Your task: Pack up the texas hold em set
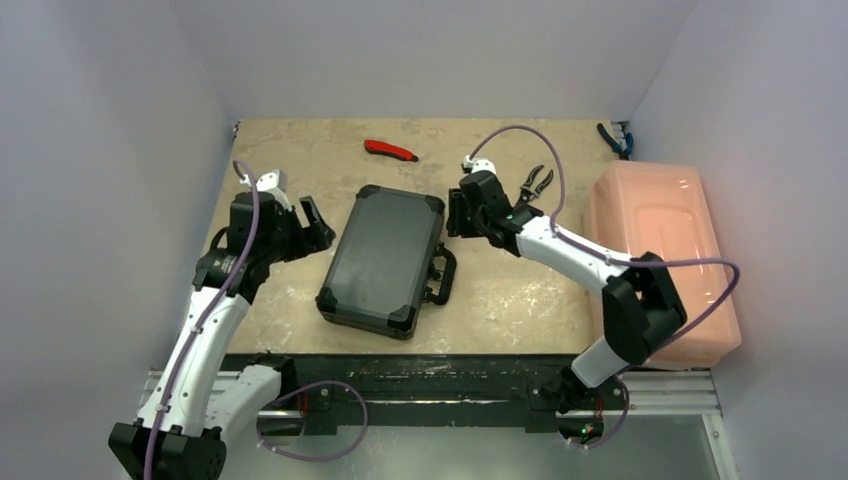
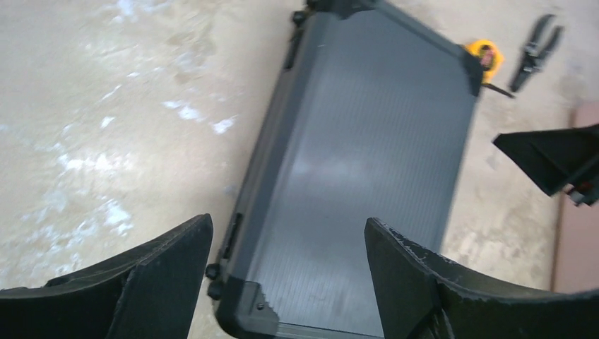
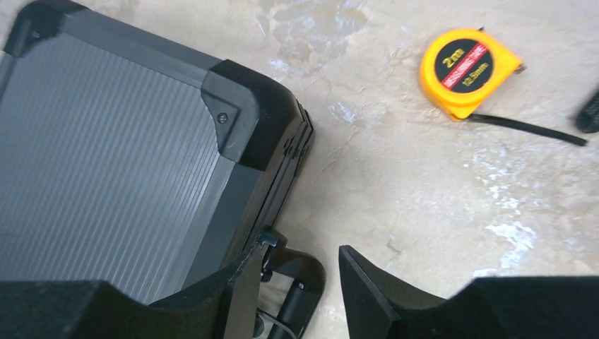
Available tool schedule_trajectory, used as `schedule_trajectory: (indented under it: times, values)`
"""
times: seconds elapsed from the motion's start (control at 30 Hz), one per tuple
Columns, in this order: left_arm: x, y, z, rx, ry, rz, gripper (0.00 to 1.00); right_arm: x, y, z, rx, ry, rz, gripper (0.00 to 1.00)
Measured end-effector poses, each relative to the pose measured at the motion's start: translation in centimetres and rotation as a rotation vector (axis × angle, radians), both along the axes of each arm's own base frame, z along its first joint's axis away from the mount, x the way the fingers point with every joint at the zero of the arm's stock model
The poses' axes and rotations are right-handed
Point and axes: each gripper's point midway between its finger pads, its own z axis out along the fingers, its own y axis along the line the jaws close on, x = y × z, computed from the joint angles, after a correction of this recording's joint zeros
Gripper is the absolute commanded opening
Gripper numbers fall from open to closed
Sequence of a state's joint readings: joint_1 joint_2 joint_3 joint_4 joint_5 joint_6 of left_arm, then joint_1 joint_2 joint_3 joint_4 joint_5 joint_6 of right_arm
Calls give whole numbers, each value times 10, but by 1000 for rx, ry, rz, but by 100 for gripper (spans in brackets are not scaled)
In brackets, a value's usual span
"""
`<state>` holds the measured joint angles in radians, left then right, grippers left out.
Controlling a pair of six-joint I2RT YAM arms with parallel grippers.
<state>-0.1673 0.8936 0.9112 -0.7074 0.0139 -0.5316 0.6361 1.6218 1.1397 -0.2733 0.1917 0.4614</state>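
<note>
Black and ribbed, the briefcase (image 1: 385,258) lies shut and flat in the middle of the beige worktop (image 1: 290,160), turned a little askew, with its handle (image 1: 443,275) on the side facing the right arm. We see the left claw (image 1: 312,225) just beside the case's left edge, towards the far corner. From its wrist camera the 2 fingers stand wide apart with nothing between them, and the lid shows through the gap. The right claw (image 1: 455,212) sits at the case's far right corner. Its wrist view shows the jaws parted more narrowly and empty, 1 finger close over the handle's end and the other above bare worktop; we cannot tell whether that finger touches the handle. A yellow tape measure (image 3: 466,70) lies near that corner, apart from the case. Black pliers (image 1: 535,183) lie behind the right claw, a red knife (image 1: 390,150) lies farther back, and a pink bin (image 1: 660,250) stands at the worktop's right edge.
</note>
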Motion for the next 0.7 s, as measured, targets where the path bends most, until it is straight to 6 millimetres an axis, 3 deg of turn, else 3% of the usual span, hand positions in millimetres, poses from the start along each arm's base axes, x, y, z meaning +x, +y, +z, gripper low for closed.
schedule_trajectory:
  times: [0.1, 0.2, 0.37, 0.7]
  values:
    - [2, -16, 23, -36, -49, -107, 75, -7, -11, 19, 33, -39, -19, 54]
    - [2, -33, 36, -69, -67, -206, 73, -19, -25, 20, 49, -41, -44, 56]
    - [-2, -66, 37, -85, -36, -372, 70, -44, -46, 6, 66, -3, -85, 53]
    - [7, -131, 42, -21, 11, -628, 61, -83, -57, -9, 150, 56, -106, 47]
